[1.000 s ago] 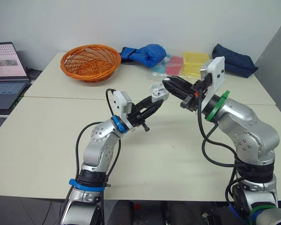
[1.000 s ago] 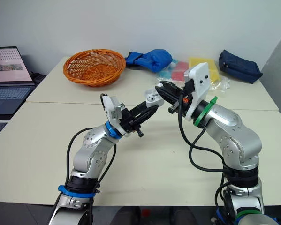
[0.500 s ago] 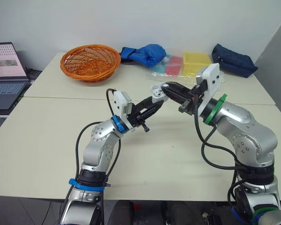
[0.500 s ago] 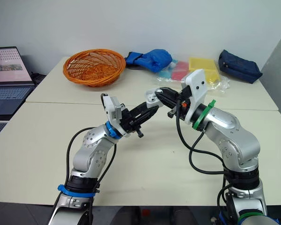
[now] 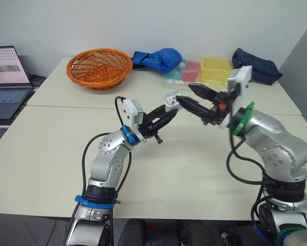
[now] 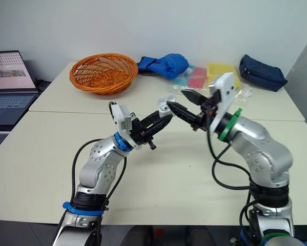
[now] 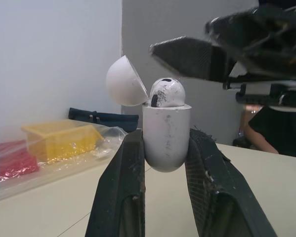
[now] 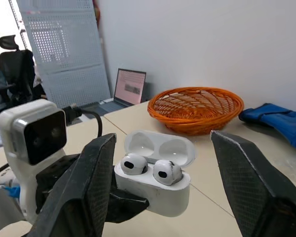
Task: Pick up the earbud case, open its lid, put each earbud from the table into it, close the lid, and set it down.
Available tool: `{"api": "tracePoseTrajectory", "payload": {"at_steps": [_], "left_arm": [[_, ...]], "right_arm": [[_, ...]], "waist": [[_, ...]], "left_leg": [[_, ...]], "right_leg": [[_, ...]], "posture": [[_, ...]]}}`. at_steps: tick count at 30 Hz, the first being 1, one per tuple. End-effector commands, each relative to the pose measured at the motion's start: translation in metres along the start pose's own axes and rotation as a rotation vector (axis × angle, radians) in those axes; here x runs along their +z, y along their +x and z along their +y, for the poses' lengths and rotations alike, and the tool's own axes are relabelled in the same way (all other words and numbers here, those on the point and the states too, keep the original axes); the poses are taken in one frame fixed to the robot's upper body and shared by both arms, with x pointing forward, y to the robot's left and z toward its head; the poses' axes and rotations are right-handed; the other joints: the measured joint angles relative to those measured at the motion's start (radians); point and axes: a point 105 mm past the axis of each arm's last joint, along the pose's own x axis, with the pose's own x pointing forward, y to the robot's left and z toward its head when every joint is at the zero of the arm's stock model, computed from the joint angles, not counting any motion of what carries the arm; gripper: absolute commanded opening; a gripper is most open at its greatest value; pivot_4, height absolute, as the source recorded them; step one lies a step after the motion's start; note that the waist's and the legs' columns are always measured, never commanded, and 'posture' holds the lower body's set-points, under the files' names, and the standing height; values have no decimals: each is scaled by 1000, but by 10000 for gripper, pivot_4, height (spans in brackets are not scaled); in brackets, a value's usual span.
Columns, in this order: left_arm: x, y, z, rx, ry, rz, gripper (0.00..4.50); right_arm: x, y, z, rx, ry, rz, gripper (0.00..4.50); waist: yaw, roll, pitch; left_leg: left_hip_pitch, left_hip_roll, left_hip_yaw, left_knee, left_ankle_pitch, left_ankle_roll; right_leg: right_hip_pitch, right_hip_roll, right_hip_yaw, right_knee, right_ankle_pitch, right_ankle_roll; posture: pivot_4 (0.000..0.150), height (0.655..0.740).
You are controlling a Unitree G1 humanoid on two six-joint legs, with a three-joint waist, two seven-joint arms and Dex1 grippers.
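Right claw (image 5: 184, 94) wider beside case (image 7: 166, 136), basket (image 5: 98, 66) beyond

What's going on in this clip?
The left gripper holds the case in the air, its lid open and both earbuds seated inside. The right gripper is open, close over the case. The lid is not yet closed.

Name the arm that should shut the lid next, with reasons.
Right. The right end effector is open and free beside the raised lid; both earbuds sit in the earbud case, whose body the left end effector is clamped on.
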Motion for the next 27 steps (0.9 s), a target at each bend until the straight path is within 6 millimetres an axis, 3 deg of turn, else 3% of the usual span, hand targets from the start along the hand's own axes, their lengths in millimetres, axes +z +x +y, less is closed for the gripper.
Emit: {"api": "tracePoseTrajectory", "payload": {"at_steps": [1,6,8,10,13,16,21,27], "left_arm": [[11,4,-3,-27,38,-38,7436],[8,6,-9,-91,43,-30,7436],[8,8,-11,-109,38,-31,7436],[7,9,-14,-129,35,-28,7436],[6,12,-18,-155,46,-24,7436],[5,13,-22,-173,53,-14,7436],[2,10,-24,-177,44,5,7436],[1,9,-18,-145,45,12,7436]], "right_arm": [[28,-16,-12,6,15,-42,31669],[13,-16,-43,-30,-37,144,31669],[11,-12,-50,-26,-15,170,27982],[-1,-4,-62,-60,-5,232,22588],[-19,6,-63,-38,-3,316,11298],[-20,17,-59,-17,35,312,269],[-8,28,-42,86,36,308,269],[-1,25,-23,176,15,332,269]], "waist": [[0,0,0],[-2,0,0],[-4,0,0],[-10,0,0],[-18,0,0],[-19,0,0],[-19,1,0],[-19,1,0]], "left_leg": [[0,0,0,0,0,0],[1,0,1,0,0,0],[1,0,2,0,0,0],[1,0,2,-1,0,0],[0,0,2,-1,0,0],[-2,0,1,-2,0,0],[-11,0,1,0,0,0],[-11,0,0,0,0,0]], "right_leg": [[0,0,0,0,0,0],[0,0,0,1,0,-1],[0,1,0,0,0,-1],[-1,1,1,1,-1,-1],[-1,1,1,0,-1,-1],[-4,1,1,0,-1,-1],[-11,1,0,1,1,-4],[-11,1,0,1,1,-4]], "posture": [[1500,7400],[1500,7400],[1500,7400],[1500,7400],[1500,7400],[1500,7400],[1500,7400],[1500,7400]]}}
